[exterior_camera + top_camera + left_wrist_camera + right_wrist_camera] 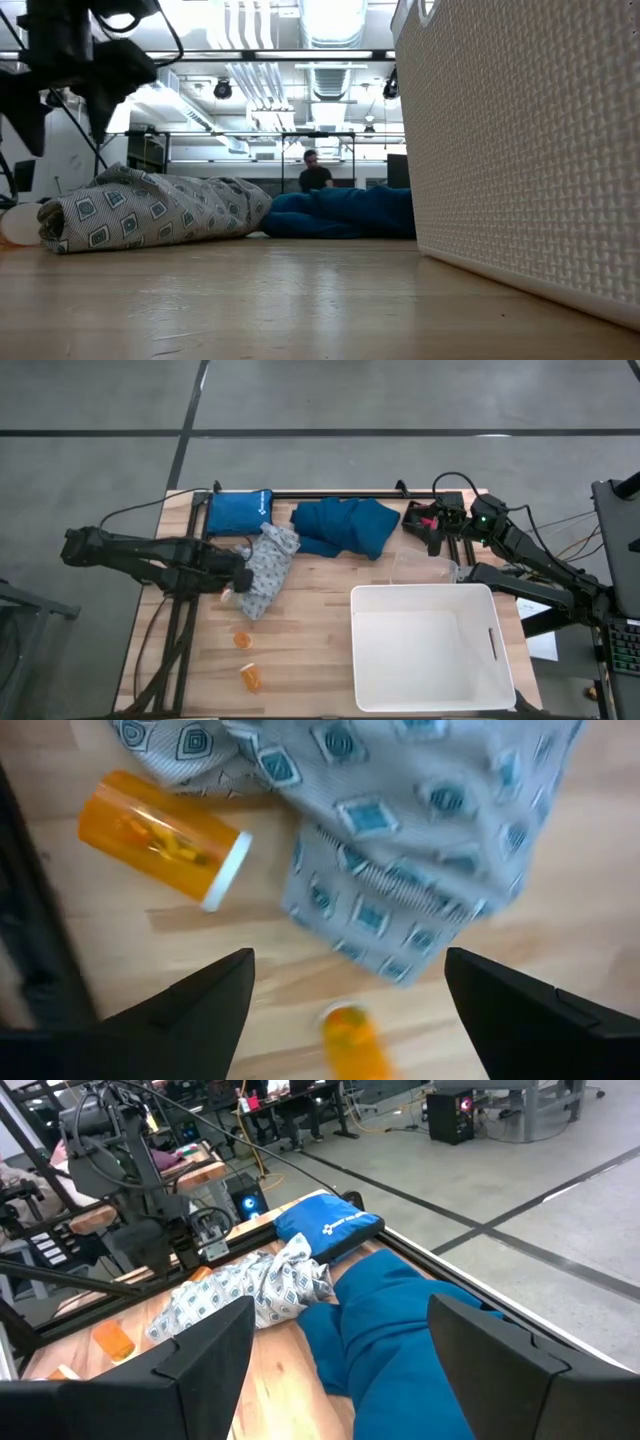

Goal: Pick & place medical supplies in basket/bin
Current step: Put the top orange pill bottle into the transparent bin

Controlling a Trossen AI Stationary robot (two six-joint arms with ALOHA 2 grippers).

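Left gripper [345, 1010] open wide, nothing between the fingers, hovering over the lower edge of the patterned garment [268, 568] at left-centre of the high view. Orange pill bottle [160, 835] just beside the cloth, lying on its side, white cap toward the fabric; second bottle [350, 1028] directly below the gap between the fingers. One more bottle [242, 640] lower down on the wood table [310, 650], apart from the cloth.

Right gripper [335, 1365] also open and empty, parked at upper right of the high view, aimed across the teal garment [345, 525] at top centre. Blue pouch [238, 512] at top left of table. White tub [430, 645] at lower right, nothing visible inside.

Handling, by judgement: garment soft, light, floppy; best pinched at a bunched fold, not a flat edge, likely to trail and drag bottles. Bottles rigid, smooth, prone to roll; best gripped across the barrel, mid-length, fingers square to the axis.
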